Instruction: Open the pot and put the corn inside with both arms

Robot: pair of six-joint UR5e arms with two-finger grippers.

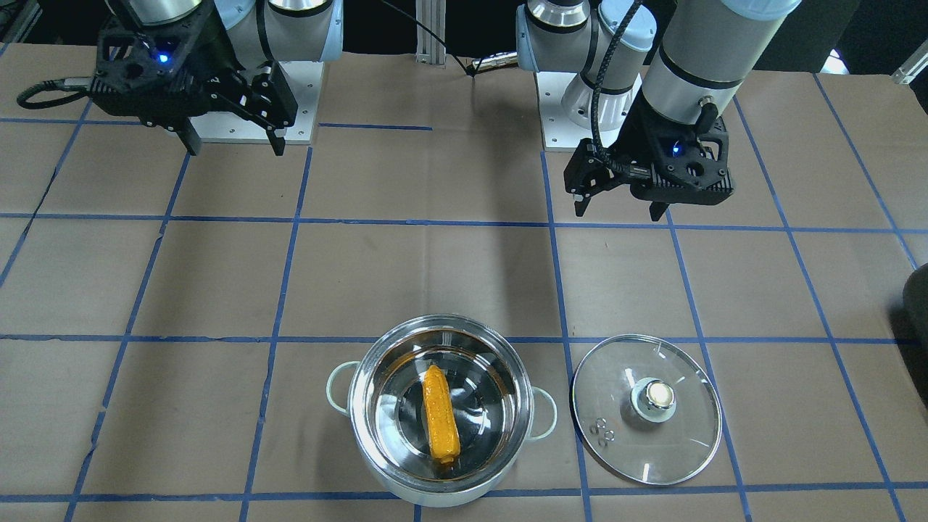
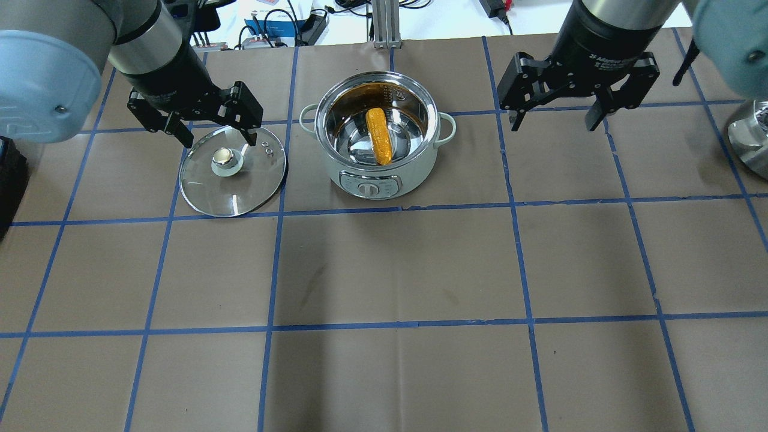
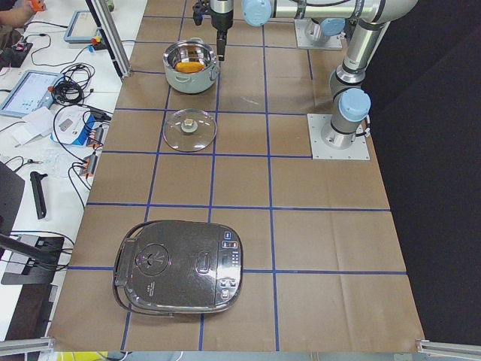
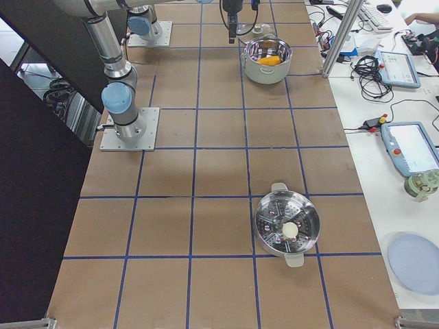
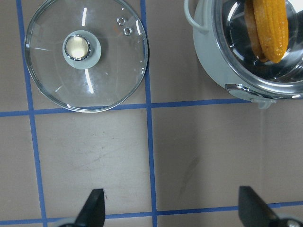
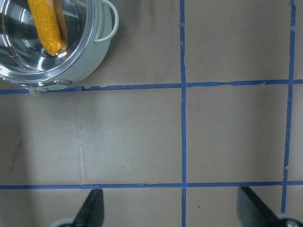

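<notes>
The pot (image 1: 406, 493) stands open on the brown table, with the corn (image 1: 441, 424) lying inside on its steel bottom. Both show in the overhead view, pot (image 2: 414, 174) and corn (image 2: 379, 136). The glass lid (image 1: 681, 435) lies flat on the table beside the pot, knob up. My left gripper (image 2: 219, 143) is open and empty, raised over bare table on the lid's near side. My right gripper (image 2: 552, 123) is open and empty, raised beside the pot on the other side. The left wrist view shows the lid (image 5: 104, 80) and corn (image 5: 271, 26). The right wrist view shows the pot (image 6: 90, 61).
A black rice cooker (image 3: 180, 267) sits at the table's left end. A steel steamer basket (image 4: 287, 225) sits toward the right end. Cables and devices lie on the side bench beyond the pot (image 2: 288, 24). The arm bases (image 1: 580, 109) stand at the robot's edge.
</notes>
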